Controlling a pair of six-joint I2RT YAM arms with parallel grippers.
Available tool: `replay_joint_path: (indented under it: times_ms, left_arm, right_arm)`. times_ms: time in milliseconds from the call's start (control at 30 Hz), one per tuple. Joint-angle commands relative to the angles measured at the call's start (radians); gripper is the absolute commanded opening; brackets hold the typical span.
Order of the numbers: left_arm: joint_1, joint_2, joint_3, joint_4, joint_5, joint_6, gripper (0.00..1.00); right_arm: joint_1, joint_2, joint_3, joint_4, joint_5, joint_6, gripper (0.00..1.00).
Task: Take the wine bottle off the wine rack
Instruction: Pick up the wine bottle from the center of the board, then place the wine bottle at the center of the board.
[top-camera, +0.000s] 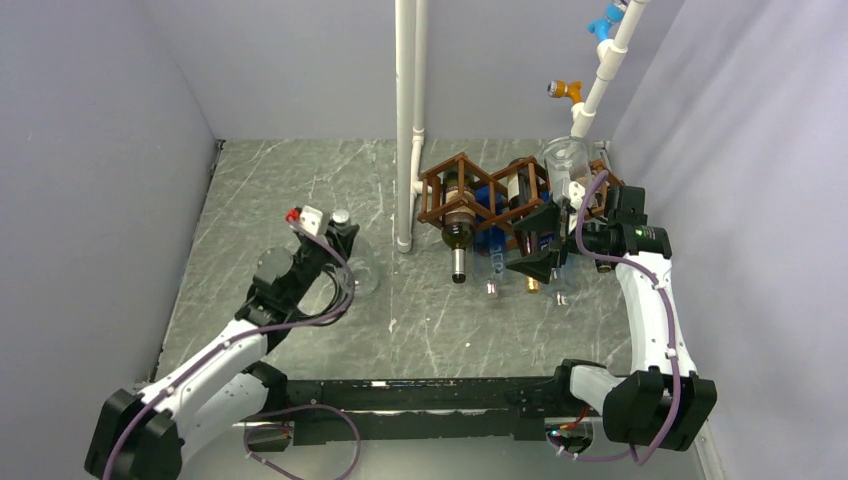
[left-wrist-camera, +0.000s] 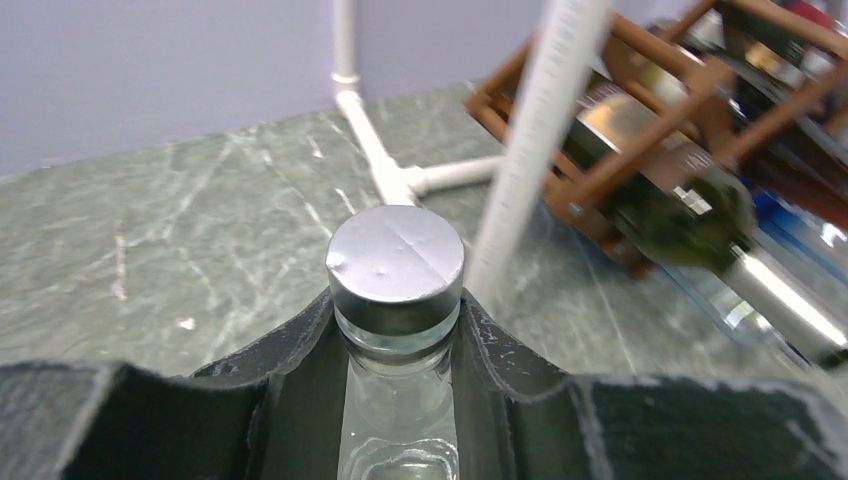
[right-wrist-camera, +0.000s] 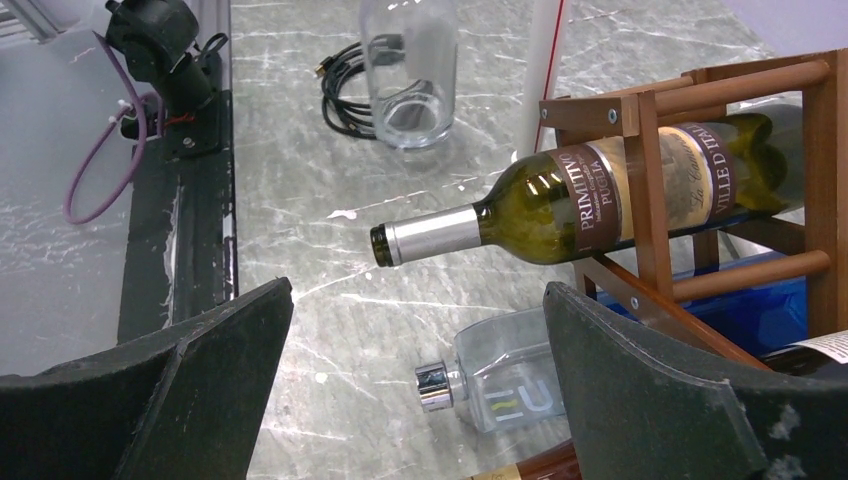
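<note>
**Overhead and wrist views, one moment.** Your left gripper (left-wrist-camera: 397, 335) is clenched around the neck of a clear bottle (left-wrist-camera: 397, 262), just under its silver cap. The bottle is held upright above the grey marbled table (top-camera: 300, 180), well apart from the wine rack (right-wrist-camera: 740, 88). The dark fingers (left-wrist-camera: 300, 360) press against the glass on both sides.

Your right gripper (right-wrist-camera: 418, 290) is released, with its fingers spread wide and nothing between them. It hovers at the front of the rack, facing the bottle necks.

The wine bottle (right-wrist-camera: 545, 205) is green glass with a brown label and a silver-wrapped neck. It lies on its side in an upper cell of the rack, body inside the wooden bars and neck jutting out over the table towards the arm bases. In the right wrist view you see it just above and ahead of the open fingers, not touching them.

The rack sits at the far right of the table, beside a white upright pipe (top-camera: 405, 120). Below the wine bottle, a flat clear bottle (right-wrist-camera: 505, 385) with a chrome cap lies at the foot of the rack, and something blue (right-wrist-camera: 760, 310) shows behind the lower bars. What the blue thing is, you cannot tell.
</note>
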Motion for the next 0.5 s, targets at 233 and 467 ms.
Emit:
replay_joint_path:
  times_ms: [233,467]
  left_arm:
    - [0.197,0.291,0.306,0.467,0.089,-0.107,0.0]
    - [0.246,0.48,0.429,0.514,0.13,-0.097,0.0]
  right_arm:
    - [-0.004,-0.019,-0.01,0.012,-0.031,-0.052,0.99]
    - [-0.004,-0.018,-0.008,-0.007,-0.036,-0.076,0.99]
